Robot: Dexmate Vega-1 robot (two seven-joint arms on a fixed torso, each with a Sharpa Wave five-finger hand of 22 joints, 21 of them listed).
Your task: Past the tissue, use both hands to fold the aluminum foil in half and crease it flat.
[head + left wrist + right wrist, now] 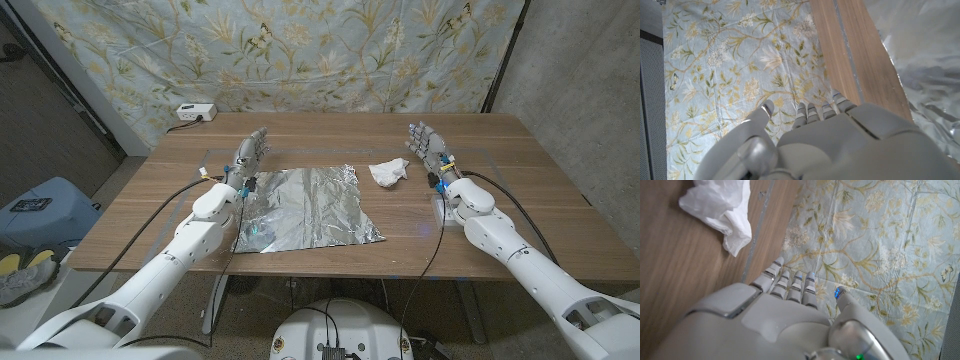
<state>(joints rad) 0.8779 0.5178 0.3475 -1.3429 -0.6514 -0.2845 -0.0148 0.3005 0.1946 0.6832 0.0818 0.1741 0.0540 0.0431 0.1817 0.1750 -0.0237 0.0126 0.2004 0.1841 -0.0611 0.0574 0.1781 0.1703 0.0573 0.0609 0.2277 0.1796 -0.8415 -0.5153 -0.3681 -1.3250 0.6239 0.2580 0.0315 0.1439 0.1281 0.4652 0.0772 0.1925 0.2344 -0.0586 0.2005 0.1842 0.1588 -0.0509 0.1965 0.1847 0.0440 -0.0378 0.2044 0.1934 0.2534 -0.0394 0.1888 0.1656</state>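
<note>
A crinkled sheet of aluminum foil (308, 207) lies spread on the wooden table (520, 200), stopping just short of its front edge. A crumpled white tissue (389, 172) sits just off the foil's far right corner. My left hand (248, 158) stands at the foil's far left corner, fingers extended and holding nothing. In the left wrist view that hand (835, 140) has the foil (925, 65) beside it. My right hand (429, 145) hovers to the right of the tissue, fingers stretched, holding nothing. In the right wrist view the tissue (722, 207) lies beyond that hand (785, 315).
A floral curtain (330, 50) hangs behind the table. A white power strip (194, 112) rests at the table's far left corner. Cables run along both forearms. Bare wood shows to the right of the tissue and behind the foil.
</note>
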